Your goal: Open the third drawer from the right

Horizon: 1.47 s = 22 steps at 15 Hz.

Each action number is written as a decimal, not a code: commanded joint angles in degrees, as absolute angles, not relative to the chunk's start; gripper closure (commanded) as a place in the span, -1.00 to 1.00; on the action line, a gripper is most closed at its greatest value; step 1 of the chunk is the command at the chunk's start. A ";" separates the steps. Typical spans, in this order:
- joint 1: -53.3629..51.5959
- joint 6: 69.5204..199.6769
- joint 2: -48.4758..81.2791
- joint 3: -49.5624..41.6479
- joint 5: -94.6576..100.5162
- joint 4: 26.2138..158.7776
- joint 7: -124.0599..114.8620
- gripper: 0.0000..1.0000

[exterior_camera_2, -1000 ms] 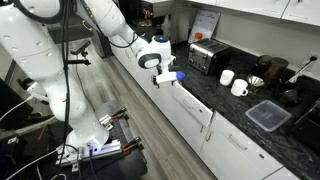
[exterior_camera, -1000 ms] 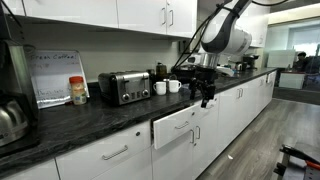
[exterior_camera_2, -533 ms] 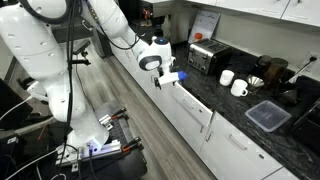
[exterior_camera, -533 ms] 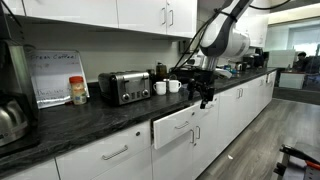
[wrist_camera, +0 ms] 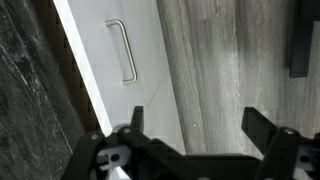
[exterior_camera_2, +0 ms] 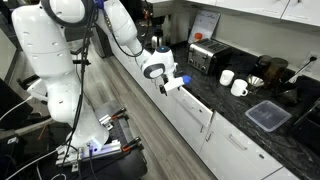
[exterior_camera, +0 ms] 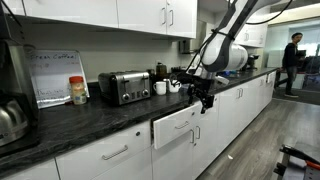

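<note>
The third drawer from the right has a flat white front with a silver bar handle. It stands pulled out a little from the cabinet row under the dark countertop. My gripper hangs just to the right of the drawer's front, at counter-edge height, open and empty. It also shows beside the cabinet fronts in an exterior view. In the wrist view my open fingers frame wood floor. A white front with a bar handle lies above them.
On the counter stand a toaster, white mugs, a jar and a kettle. A plastic container sits on the counter. A person stands at the far end. The robot's base sits on a dark stand.
My gripper has shifted slightly along the cabinet fronts and the arm's posture has changed. The drawer stays ajar as before. A person has come into view at the far end.
</note>
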<state>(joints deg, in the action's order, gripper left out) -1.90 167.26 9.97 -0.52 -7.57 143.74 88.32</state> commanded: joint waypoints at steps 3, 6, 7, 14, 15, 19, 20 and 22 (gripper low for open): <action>2.01 174.74 17.31 0.76 2.60 140.33 86.42 -1.00; 2.30 176.76 19.81 0.11 7.65 138.77 83.51 -1.00; 2.32 177.46 20.51 -0.15 9.14 138.38 82.51 -1.00; 0.43 182.03 24.68 -4.94 17.76 135.05 74.97 -1.00; 0.51 182.58 25.10 -5.46 18.55 134.53 74.30 -1.00; 0.19 184.31 27.19 -7.50 21.02 132.20 72.18 -1.00; 0.38 184.59 27.74 -7.48 21.32 131.72 71.85 -1.00; 0.63 185.04 28.89 -7.33 21.81 130.81 71.15 -1.00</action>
